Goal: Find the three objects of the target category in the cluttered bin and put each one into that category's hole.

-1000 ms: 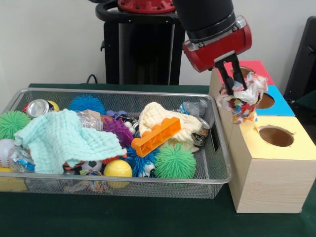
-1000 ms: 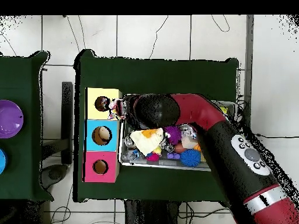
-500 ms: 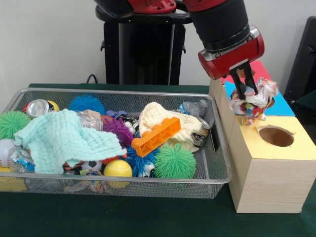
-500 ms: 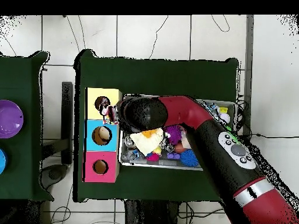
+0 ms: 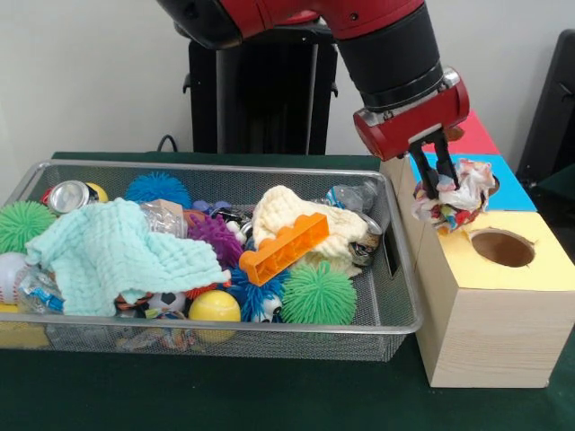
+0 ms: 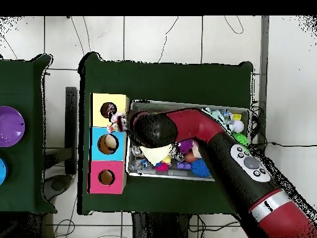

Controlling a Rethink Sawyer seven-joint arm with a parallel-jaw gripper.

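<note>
End effector (image 5: 437, 185) gripping rag (image 5: 456, 202), yellow-faced hole (image 5: 502, 247) beside, unobstructed

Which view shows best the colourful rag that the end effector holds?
The front view: the colourful rag hangs bunched below the end effector, beside the yellow hole. In the overhead view, the arm hides most of it; only a small patch shows.

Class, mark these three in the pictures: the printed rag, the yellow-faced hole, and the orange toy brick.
printed rag (image 5: 454, 201): front view, bunched middle, hanging from the fingers.
yellow-faced hole (image 5: 502, 247): front view, its dark opening.
orange toy brick (image 5: 284, 249): front view, middle of its long side.
</note>
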